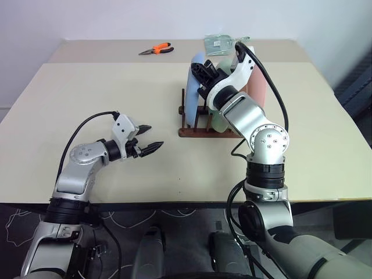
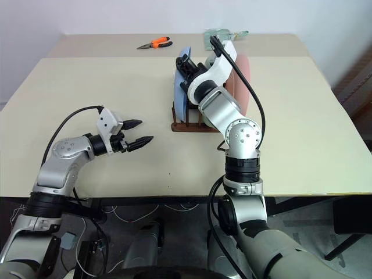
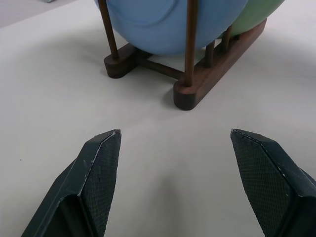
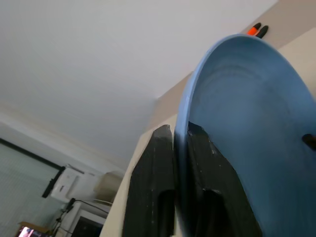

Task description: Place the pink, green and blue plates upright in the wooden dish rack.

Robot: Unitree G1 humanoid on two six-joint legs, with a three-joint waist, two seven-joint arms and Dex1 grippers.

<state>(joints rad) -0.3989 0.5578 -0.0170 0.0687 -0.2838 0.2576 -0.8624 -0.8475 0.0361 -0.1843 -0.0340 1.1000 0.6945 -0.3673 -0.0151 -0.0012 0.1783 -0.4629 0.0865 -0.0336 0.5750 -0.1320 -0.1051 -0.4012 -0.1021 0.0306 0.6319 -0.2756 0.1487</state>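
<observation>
Three plates stand on edge in the wooden dish rack (image 1: 200,129): the blue plate (image 1: 193,87) at its left end, the green plate (image 1: 219,121) in the middle, the pink plate (image 1: 256,87) on the right. At the blue plate's top rim, the right hand (image 4: 180,136) pinches the edge between both fingers. Letting go looks next. Well to the left, the left hand (image 1: 149,138) hangs released over the surface (image 1: 87,99), pointing toward the rack.

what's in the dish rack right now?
Blue plate, green plate and pink plate stand upright in the rack. The right gripper straddles the blue rim; the right arm hides most of the green plate.
</observation>
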